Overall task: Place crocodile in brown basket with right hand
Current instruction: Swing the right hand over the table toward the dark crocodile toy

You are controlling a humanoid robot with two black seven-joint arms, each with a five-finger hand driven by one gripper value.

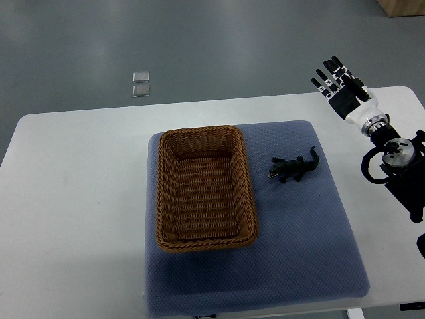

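Note:
A small dark green toy crocodile (pixel 295 169) lies on the blue mat, just right of the brown wicker basket (pixel 167 199), which holds nothing. My right hand (pixel 337 82) hovers above the table's far right part, up and to the right of the crocodile, well apart from it. Its fingers are spread and hold nothing. The left arm is out of the picture.
The blue-grey mat (pixel 312 246) covers the middle of the white table (pixel 73 199). Two small clear squares (pixel 141 84) lie on the grey floor beyond the table's far edge. A wooden box corner (pixel 404 6) shows at the top right.

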